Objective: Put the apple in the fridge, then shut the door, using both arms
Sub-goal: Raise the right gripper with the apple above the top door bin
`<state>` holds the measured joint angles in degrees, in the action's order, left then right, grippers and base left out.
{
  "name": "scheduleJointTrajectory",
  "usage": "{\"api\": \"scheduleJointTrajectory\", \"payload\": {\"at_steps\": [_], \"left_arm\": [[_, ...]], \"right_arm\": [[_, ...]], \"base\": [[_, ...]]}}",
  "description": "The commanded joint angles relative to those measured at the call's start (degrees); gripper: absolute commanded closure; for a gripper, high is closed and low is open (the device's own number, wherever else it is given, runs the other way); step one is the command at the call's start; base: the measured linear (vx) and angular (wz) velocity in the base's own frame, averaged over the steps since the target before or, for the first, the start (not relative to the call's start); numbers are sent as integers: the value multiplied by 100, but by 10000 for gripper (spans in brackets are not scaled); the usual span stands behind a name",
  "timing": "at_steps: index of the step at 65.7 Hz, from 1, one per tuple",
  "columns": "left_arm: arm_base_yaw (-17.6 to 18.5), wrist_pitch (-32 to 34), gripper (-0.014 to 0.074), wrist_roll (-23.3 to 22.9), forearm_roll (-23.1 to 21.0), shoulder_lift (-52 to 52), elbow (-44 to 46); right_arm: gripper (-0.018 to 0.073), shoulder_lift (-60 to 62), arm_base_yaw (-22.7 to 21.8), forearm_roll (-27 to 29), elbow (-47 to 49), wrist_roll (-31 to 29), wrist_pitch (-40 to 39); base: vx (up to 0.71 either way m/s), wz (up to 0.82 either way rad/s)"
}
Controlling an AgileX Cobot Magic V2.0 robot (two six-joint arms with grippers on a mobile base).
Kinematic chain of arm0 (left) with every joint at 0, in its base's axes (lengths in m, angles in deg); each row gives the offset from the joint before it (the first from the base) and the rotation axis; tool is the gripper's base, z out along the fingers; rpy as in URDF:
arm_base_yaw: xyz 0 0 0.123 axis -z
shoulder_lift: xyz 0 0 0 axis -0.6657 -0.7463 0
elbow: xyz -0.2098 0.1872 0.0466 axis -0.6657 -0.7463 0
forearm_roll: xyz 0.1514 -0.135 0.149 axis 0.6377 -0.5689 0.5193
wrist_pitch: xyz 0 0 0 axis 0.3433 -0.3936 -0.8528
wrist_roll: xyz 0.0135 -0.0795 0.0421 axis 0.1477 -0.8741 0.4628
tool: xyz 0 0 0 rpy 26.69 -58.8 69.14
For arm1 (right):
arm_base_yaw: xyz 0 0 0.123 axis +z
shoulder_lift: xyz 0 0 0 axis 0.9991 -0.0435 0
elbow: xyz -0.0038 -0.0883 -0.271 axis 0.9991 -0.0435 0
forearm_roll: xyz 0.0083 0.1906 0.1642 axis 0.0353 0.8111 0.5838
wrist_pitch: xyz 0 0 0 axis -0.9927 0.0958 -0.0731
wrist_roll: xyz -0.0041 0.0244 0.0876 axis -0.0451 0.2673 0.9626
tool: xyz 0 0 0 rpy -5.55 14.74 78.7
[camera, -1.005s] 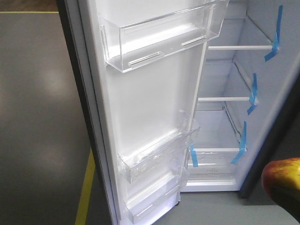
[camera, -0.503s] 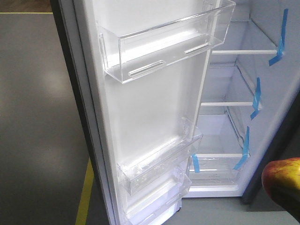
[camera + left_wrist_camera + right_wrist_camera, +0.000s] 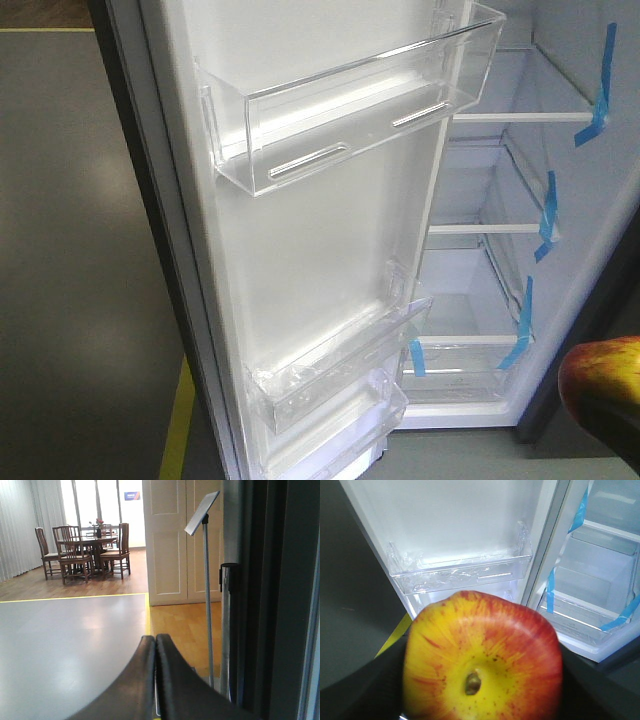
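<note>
**APPLE HELD IN FRONT OF THE OPEN FRIDGE: HANDLING AND VIEW COVERAGE**

**Position.** The apple [image 3: 482, 660] is off every surface. It is clamped in the right jaws in front of the open fridge [image 3: 500, 300], stem end toward the wrist camera. The door [image 3: 320, 230] stands wide open with its white lining facing outward.

**Jaw state.** The right jaws are closed on the apple, with dark fingers [image 3: 365, 695] showing at both flanks. The left jaws are pressed together with nothing between them, and their fingers [image 3: 140, 680] meet at the tips.

**Handling.** The apple is probably firm and moderately heavy. Its glossy skin suggests a slippery surface, and hard pressure could bruise it. The widest band, across the flanks, is the best place to hold it, and the present grip appears to sit there. A round fruit may roll when released, so it should go down well back from a shelf's front edge.

**View coverage.**
- **Front view:** shows the shelves [image 3: 490, 228], the blue tape [image 3: 545, 210] and the upper bin [image 3: 350, 110]. The apple appears only as a sliver at the lower right corner.
- **Right wrist view:** shows part of the grip and the lower bin [image 3: 462, 572]. It does not show the upper shelves.
- **Left wrist view:** faces away from the fridge interior, toward the chairs [image 3: 75, 550], a sign stand [image 3: 202, 515] and the floor [image 3: 65, 645]. It alone shows the left jaws.
</note>
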<state>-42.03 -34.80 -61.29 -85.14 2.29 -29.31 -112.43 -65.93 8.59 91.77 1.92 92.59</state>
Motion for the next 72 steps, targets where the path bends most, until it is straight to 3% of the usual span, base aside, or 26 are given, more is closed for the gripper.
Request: {"api": "scheduleJointTrajectory", "payload": {"at_steps": [1,72], "left_arm": [[28,401,602,-50,-3,90,-162],[28,401,602,-50,-3,90,-162]], "right_arm": [[426,-15,6,-11,150,-39,-408],[426,-15,6,-5,150,-39,-417]], "base": [[2,-1],[0,0]]}}
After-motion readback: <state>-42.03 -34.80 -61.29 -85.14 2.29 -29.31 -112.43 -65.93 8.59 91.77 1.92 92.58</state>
